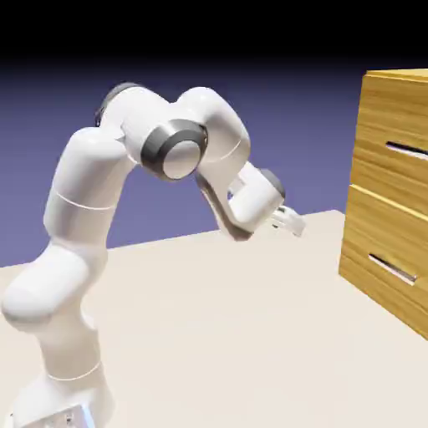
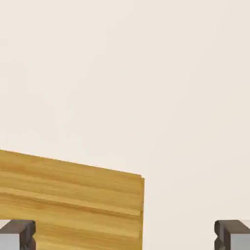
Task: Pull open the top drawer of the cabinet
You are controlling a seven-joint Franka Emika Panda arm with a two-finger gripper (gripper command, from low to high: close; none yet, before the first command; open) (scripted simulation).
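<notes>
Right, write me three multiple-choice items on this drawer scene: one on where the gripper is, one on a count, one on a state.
1. Where is the gripper relative to the cabinet?
A. Clamped on the upper handle
B. Apart from it, over the table
C. Inside a drawer

2. How many silver bar handles show on the cabinet front in the exterior view?
A. One
B. Two
C. Four

3. What state is the top drawer in?
A. Shut, flush with the front
B. Pulled halfway out
C. Removed and lying on the table

Answers:
1. B, bare backdrop and table lie between the gripper and the wood.
2. B, one handle on each of the two stacked fronts.
3. A, its front sits level with the lower front, nothing protruding.
</notes>
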